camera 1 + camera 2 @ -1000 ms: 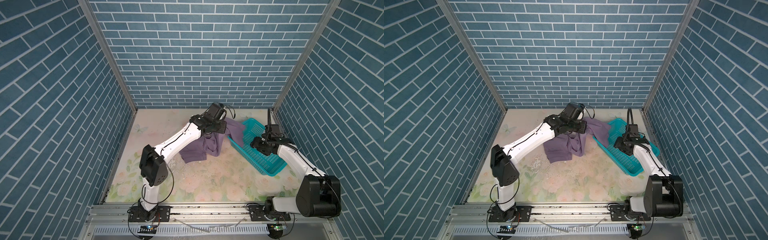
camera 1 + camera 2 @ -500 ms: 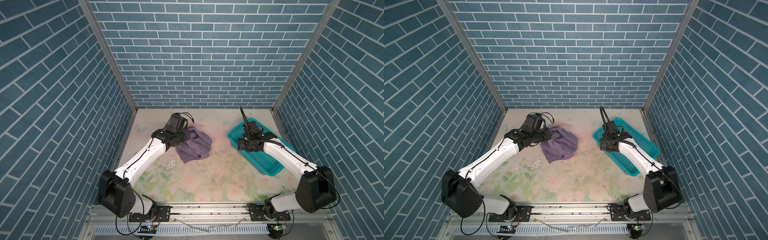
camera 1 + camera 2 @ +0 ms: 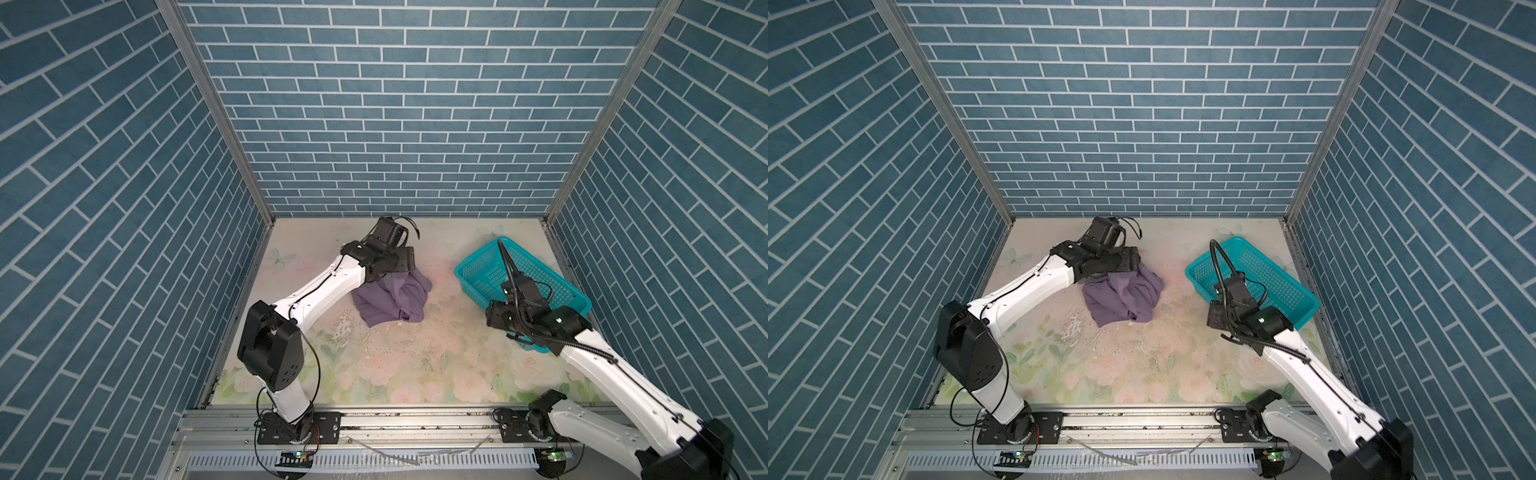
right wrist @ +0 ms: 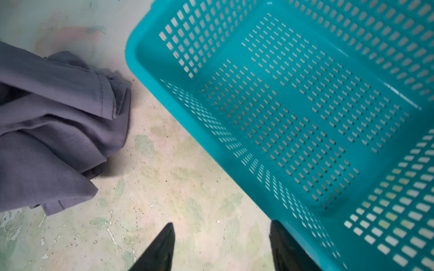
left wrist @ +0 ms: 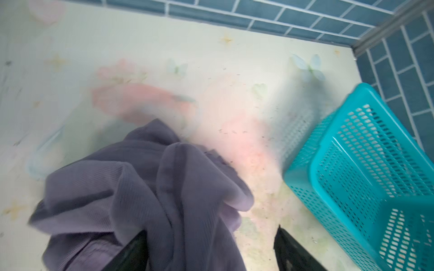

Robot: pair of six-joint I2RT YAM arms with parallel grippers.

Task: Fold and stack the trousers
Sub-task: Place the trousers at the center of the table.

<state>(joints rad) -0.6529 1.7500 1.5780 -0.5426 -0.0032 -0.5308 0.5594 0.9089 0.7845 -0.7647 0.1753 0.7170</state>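
The trousers (image 3: 390,301) (image 3: 1121,297) lie as a crumpled muted-purple heap on the floral table, left of the teal basket (image 3: 540,266) (image 3: 1200,274). My left gripper (image 3: 405,259) (image 3: 1129,259) hangs over the heap's far edge. In the left wrist view it (image 5: 211,246) is open wide; folds of the trousers (image 5: 141,187) lie in the gap and over one finger (image 5: 133,253). My right gripper (image 3: 498,316) (image 3: 1219,316) sits at the basket's near left side. It (image 4: 222,234) is open over bare table, one finger (image 4: 288,246) by the basket's rim (image 4: 185,115). The trousers (image 4: 58,117) lie apart from it.
The basket (image 5: 328,164) holds nothing and stands askew near the right wall (image 3: 623,249). Blue brick walls close in the back and both sides. Flaked patches mark the table (image 3: 415,374) in front of the heap.
The trousers, earlier draped partly over the basket, now lie in a heap off it on the table. My left gripper has opened. My right gripper has drawn back toward the basket's near left side.
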